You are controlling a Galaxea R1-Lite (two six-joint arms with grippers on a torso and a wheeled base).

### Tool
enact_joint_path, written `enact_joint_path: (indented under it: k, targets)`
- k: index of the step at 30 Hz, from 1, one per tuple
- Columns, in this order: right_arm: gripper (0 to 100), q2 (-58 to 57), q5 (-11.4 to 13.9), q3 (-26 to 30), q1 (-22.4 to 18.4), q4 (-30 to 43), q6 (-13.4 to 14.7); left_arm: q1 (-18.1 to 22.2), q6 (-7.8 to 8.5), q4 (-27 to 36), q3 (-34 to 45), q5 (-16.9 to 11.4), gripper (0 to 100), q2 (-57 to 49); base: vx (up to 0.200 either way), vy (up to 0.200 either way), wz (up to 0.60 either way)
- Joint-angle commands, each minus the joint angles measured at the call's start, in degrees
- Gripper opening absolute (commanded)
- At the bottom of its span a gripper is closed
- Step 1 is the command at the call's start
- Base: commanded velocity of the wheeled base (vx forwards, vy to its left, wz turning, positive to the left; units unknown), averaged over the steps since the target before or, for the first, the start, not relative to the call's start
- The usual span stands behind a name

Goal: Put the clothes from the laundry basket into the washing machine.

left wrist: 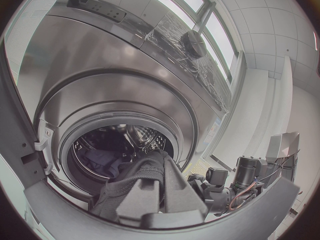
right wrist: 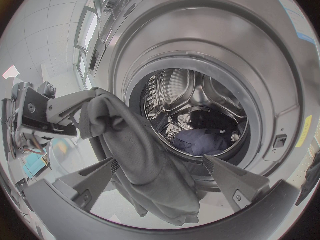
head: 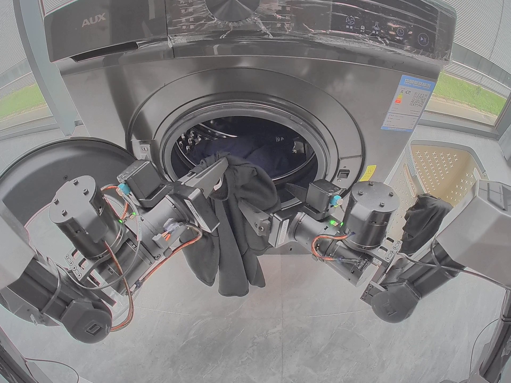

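Now gripping a black garment [head: 234,230] with the left gripper [head: 215,174], closed tight on an upper fold, right at the mouth of the washing machine [head: 319,97]. Hanging down in long loose folds below the opening, mostly outside the drum [right wrist: 196,100], not yet inside. Close to the cloth with the right gripper [right wrist: 159,159], wide open, one finger on each side of the hanging part, holding nothing. Already some dark blue clothes [right wrist: 200,140] at the bottom of the drum. Further right, the laundry basket [head: 447,166], with one more dark piece [head: 426,214], seemingly draped at its front edge.

Probably light, very soft and limp; no stiffness to push with, so likely to sag and catch on the door seal. Not slippery, not fragile; safe to pinch firmly. Better to take hold high, on a thick bunched fold as at present, and perhaps to catch the low hanging part with the free gripper, to lift the tail over the rim. Otherwise a risk of sliding back out to the floor.
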Motion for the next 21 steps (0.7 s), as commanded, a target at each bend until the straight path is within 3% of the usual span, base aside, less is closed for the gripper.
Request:
enact_joint_path:
  k: [1, 6, 7, 13, 21]
  targets:
    - [100, 3.44, 0.01, -3.12, -0.2, -0.16, 0.04, -0.01, -0.02, -0.1, 0.23, 0.01, 0, -0.42, 0.0, 0.0, 0.0]
    - [100, 5.37, -0.08, -6.2, -0.2, -0.52, 0.04, -0.01, -0.02, -0.1, 0.23, 0.01, 0, -0.51, 0.0, 0.0, 0.0]
    - [0, 5.46, -0.08, -6.72, -0.11, -0.6, 0.04, -0.01, -0.02, -0.1, 0.23, 0.01, 0, -0.51, 0.0, 0.0, 0.0]
    - [0, 3.79, -0.08, -7.51, -0.46, -1.48, 0.04, 0.08, -0.02, -0.54, 0.75, -0.08, 0, -0.33, 0.0, 0.0, 0.0]
    - [0, -4.82, -0.08, -1.1, 0.07, -1.31, 0.04, 0.17, -0.02, -1.34, 1.02, -0.08, 0, 0.46, 0.0, 0.0, 0.0]
